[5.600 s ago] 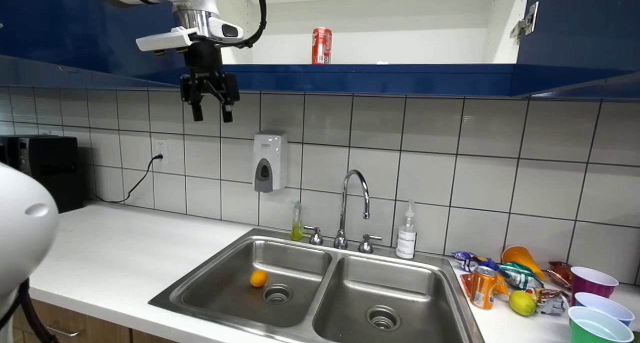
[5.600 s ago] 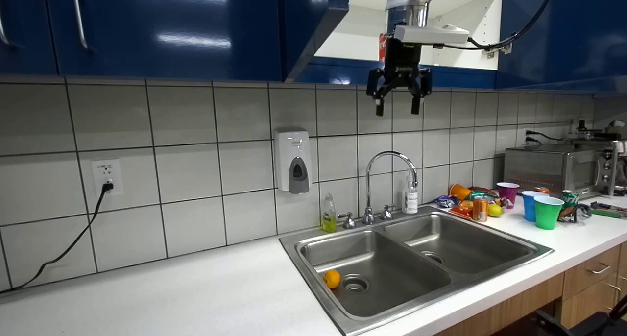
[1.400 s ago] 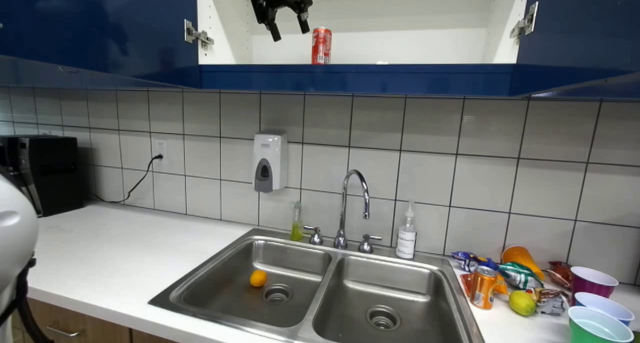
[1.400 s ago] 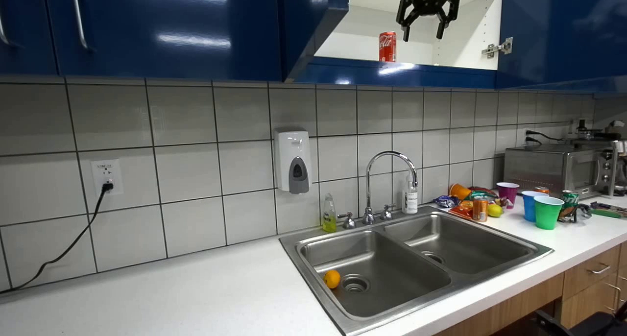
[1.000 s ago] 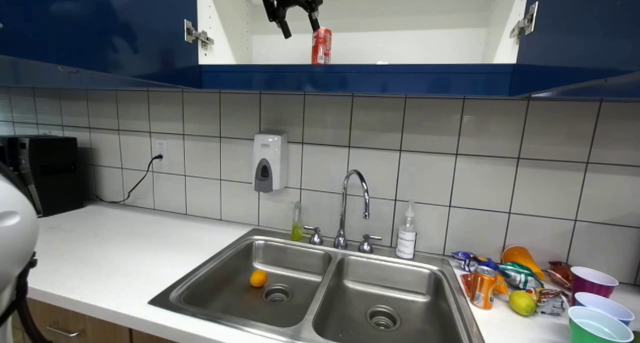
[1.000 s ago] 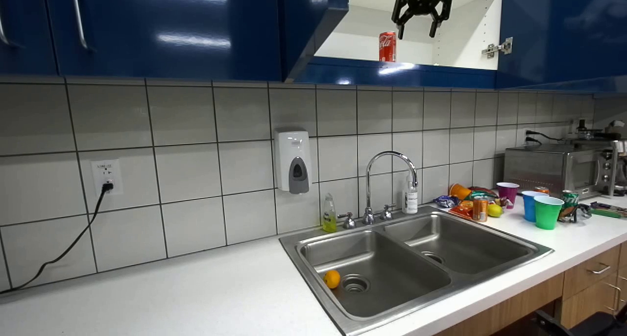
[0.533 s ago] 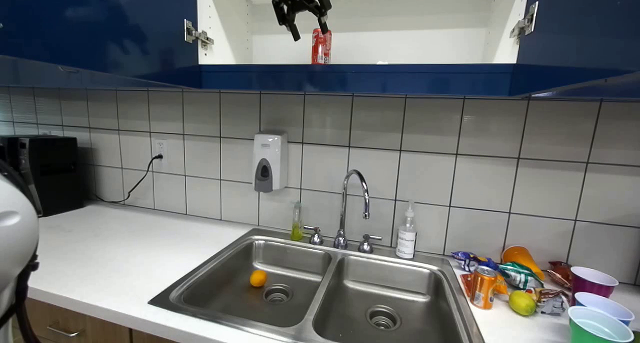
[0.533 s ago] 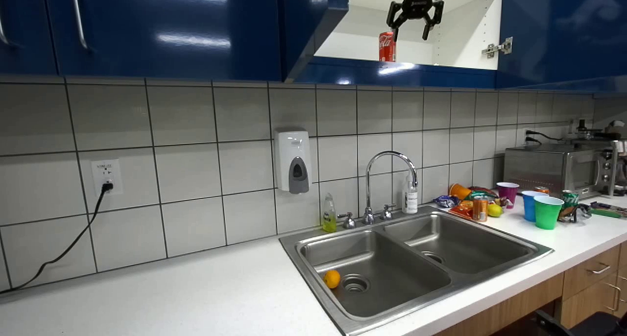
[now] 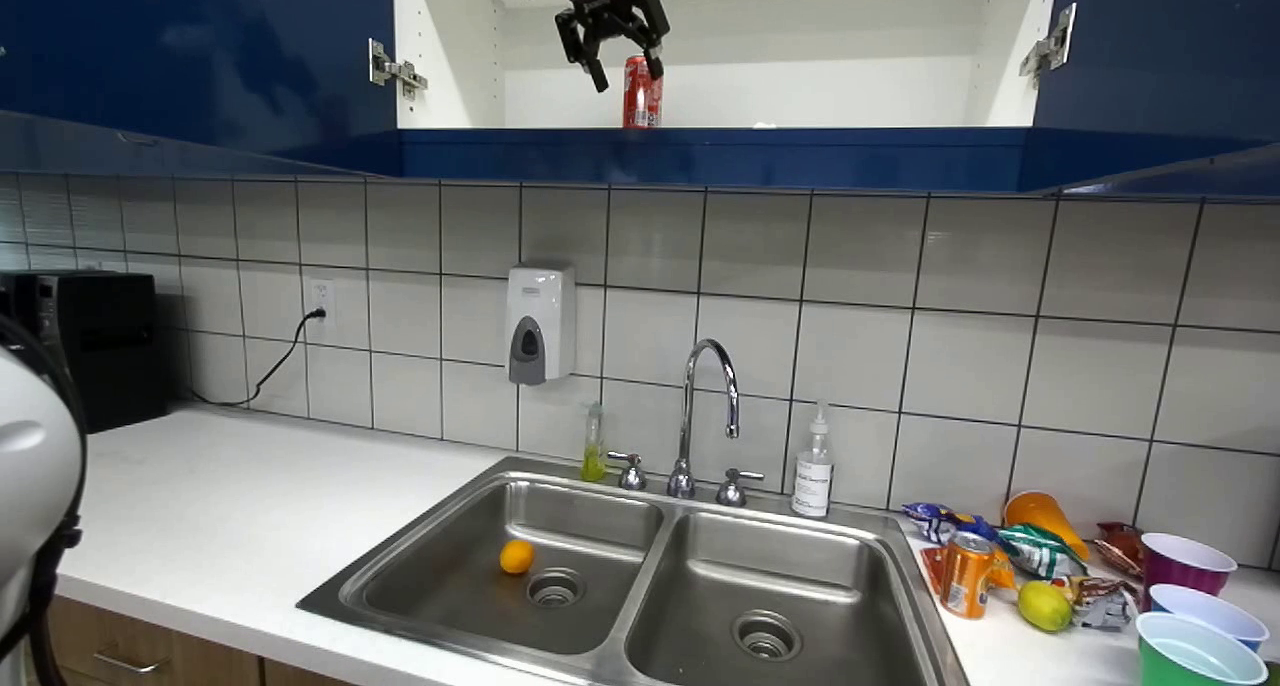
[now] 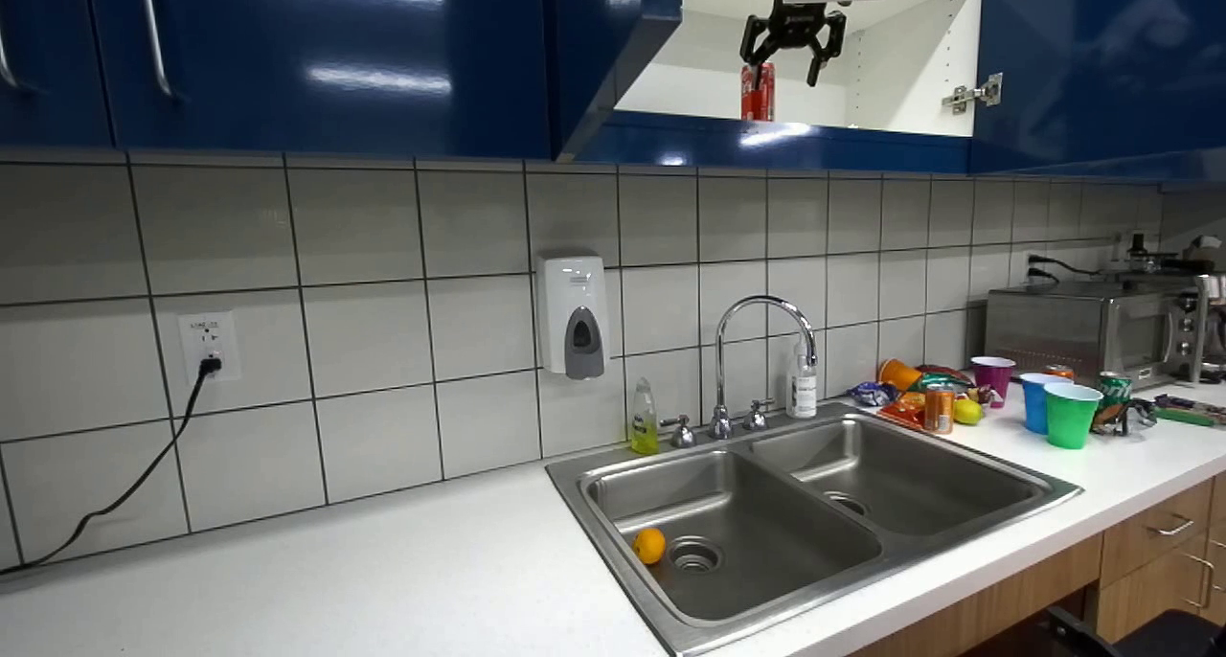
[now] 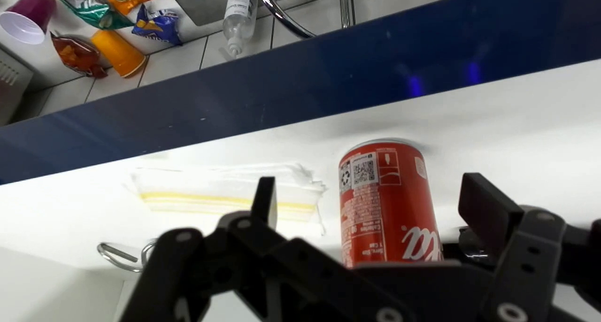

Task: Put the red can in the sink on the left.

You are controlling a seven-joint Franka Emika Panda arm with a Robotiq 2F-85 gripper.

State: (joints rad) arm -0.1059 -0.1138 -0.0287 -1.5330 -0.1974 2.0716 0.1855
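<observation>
Fingers spread wide, the hand points down at the open cupboard, where the red can stands upright on the shelf, near its front edge. In the wrist view the can shows between the fingers, with white shelf to either side of it; in both exterior views a finger covers part of the can, and I cannot tell how they lie in depth. A clear plastic bag with a yellow stripe lies on the shelf near the can. Well below are the left sink, with an orange fruit near its drain, and the right sink; the tap rises behind them, with a bottle of green liquid and a pump bottle either side. Right of the sinks, on the bench, are snack packets, an orange drink can, a purple cup and a green cup.
</observation>
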